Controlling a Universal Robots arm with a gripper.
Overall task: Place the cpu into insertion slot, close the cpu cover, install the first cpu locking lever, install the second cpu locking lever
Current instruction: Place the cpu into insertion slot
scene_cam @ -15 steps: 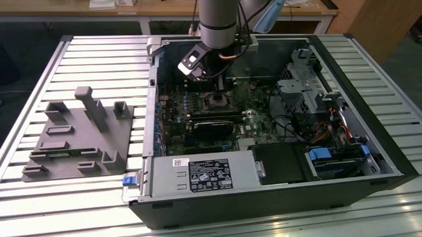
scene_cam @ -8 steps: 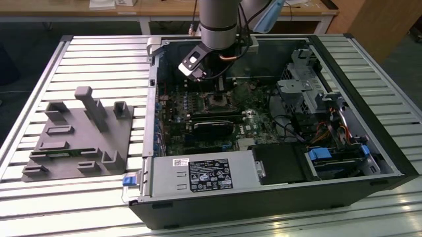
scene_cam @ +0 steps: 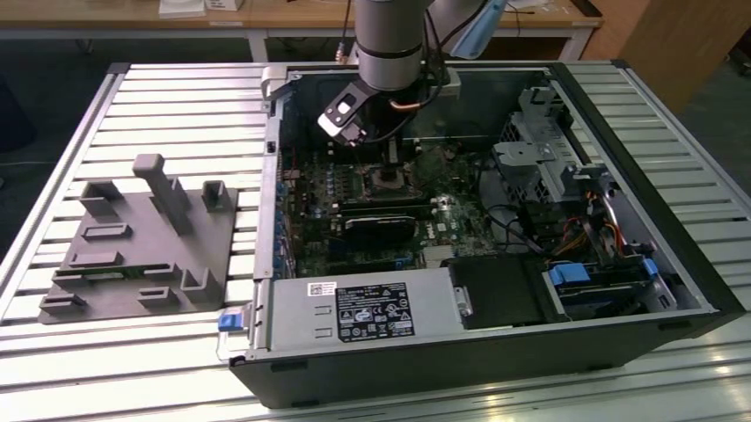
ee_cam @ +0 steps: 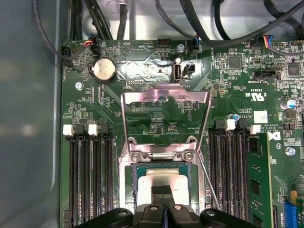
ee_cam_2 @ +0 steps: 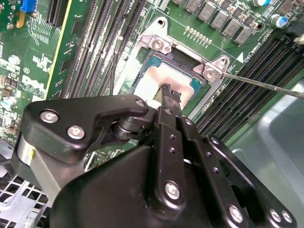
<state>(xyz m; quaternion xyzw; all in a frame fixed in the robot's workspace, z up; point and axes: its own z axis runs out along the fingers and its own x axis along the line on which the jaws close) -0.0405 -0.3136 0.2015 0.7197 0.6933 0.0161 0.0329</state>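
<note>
Cpu [ee_cam: 151, 183] sits in the insertion slot [ee_cam: 136, 190], cpu cover [ee_cam: 164, 94] raised; end effector [ee_cam: 163, 191] fingertips together above it

We see a green board [ee_cam: 142, 114] laced with fine pale traces. Its long memory slots [ee_cam: 90, 180] are black with white clips at their ends. The cpu [ee_cam: 164, 183] has a silvery-grey top, pale under glare. The insertion slot [ee_cam: 127, 185] has a silvery rim around a dark teal edge. The cpu cover [ee_cam: 165, 93] is a bare silvery frame. The gripper [ee_cam: 163, 190] is matt black with bright steel screws. In the exterior view the computer case [scene_cam: 470, 369] is black, the table [scene_cam: 176, 105] is striped in silver slats, and the fixture [scene_cam: 141, 246] is plain grey.
</note>
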